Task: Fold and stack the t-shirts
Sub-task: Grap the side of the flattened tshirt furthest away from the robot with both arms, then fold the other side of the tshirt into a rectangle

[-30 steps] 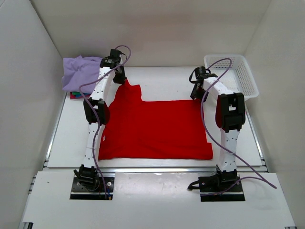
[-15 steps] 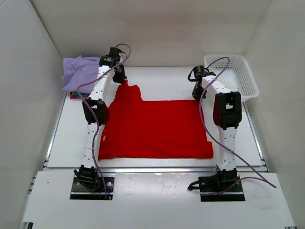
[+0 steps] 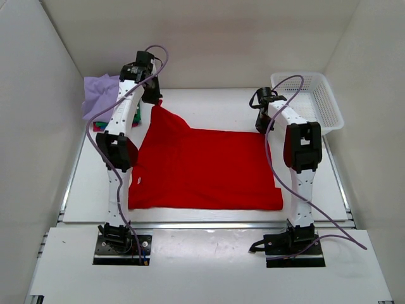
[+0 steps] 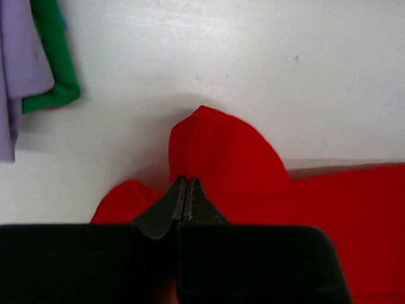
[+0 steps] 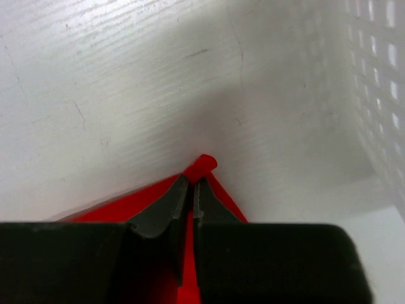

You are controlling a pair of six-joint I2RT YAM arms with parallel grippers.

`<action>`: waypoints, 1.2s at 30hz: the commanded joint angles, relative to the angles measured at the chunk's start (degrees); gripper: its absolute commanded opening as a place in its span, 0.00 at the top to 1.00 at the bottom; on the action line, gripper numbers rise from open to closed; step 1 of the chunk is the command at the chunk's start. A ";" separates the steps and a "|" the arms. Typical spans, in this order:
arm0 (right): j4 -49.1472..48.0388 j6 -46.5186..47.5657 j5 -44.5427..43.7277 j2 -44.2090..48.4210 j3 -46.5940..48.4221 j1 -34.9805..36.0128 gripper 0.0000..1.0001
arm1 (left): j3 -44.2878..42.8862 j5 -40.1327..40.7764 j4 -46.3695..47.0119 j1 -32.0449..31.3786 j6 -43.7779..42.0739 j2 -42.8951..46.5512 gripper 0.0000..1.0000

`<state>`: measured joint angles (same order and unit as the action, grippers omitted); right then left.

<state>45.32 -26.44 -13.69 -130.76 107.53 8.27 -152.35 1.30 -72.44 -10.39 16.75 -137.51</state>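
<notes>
Red cloth is clamped in both closed pincers: the left gripper [image 4: 186, 185] has hoisted its far corner of the t-shirt [image 3: 209, 168], the right gripper [image 5: 192, 182] stays low. The rest lies flat on the table [image 3: 221, 107]; folding seems just begun.

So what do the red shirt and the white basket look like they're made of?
The red shirt looks like soft matte cloth, likely cotton knit; it drapes and peaks where the fingers pinch it. The basket looks like rigid white plastic, with moulded mesh walls.
</notes>
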 commanded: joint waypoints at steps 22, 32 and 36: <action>-14.91 7.27 2.61 35.03 -35.80 2.28 1.00 | 88.89 3.28 39.05 0.64 0.48 56.91 1.00; -14.91 7.54 5.17 45.49 -45.64 1.05 0.99 | 94.78 3.35 32.46 -1.38 1.71 70.88 1.00; -15.00 7.98 6.22 49.27 -49.33 1.83 1.00 | 98.37 2.48 29.48 -1.47 1.35 74.84 1.00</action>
<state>32.03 -19.31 -8.21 -85.17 60.01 9.96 -56.49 4.89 -39.68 -11.64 18.09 -65.71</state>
